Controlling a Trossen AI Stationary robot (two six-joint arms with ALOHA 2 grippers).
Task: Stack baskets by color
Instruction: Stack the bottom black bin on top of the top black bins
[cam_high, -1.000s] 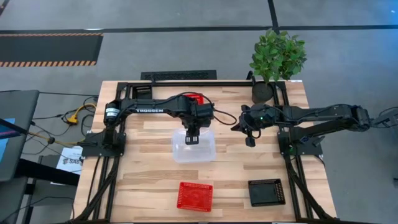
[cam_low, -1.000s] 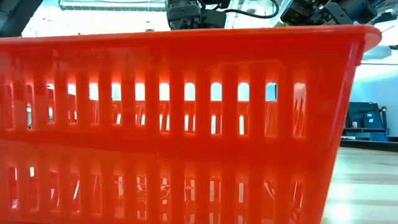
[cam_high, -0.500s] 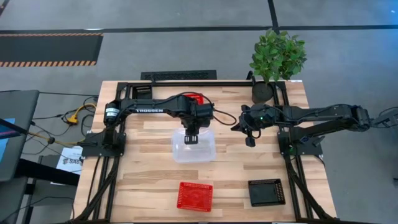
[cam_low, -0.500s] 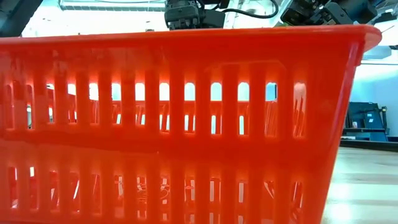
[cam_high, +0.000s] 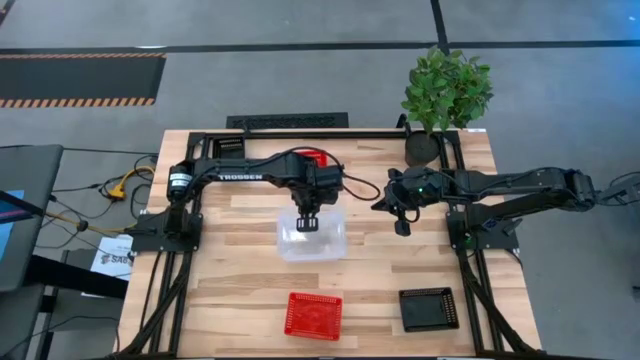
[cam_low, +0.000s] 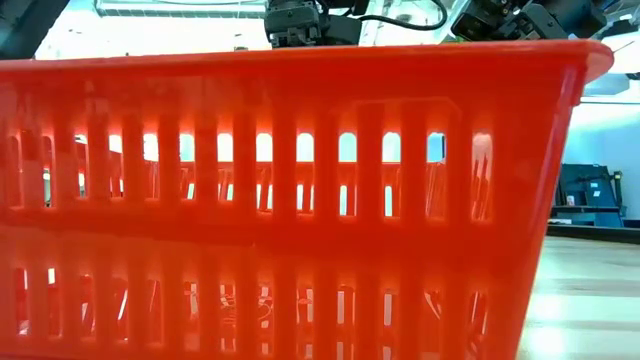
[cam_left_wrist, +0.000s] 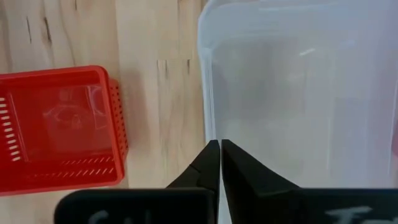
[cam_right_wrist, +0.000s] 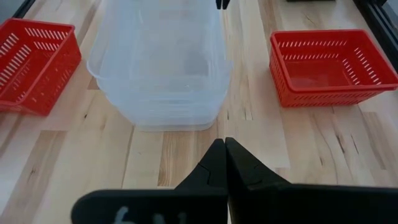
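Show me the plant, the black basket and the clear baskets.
Plant (cam_high: 445, 88): high view, its leaves.
Black basket (cam_high: 428, 309): high view, its floor.
Clear baskets (cam_right_wrist: 163, 68): right wrist view, inside the top one.

The high camera looks straight down on my whole counter (cam_high: 240, 290). The low one sits at counter height, pressed against a red basket (cam_low: 300, 200). My 2 wrist cameras look past each end effector, both sharing the clear baskets (cam_right_wrist: 158, 68).
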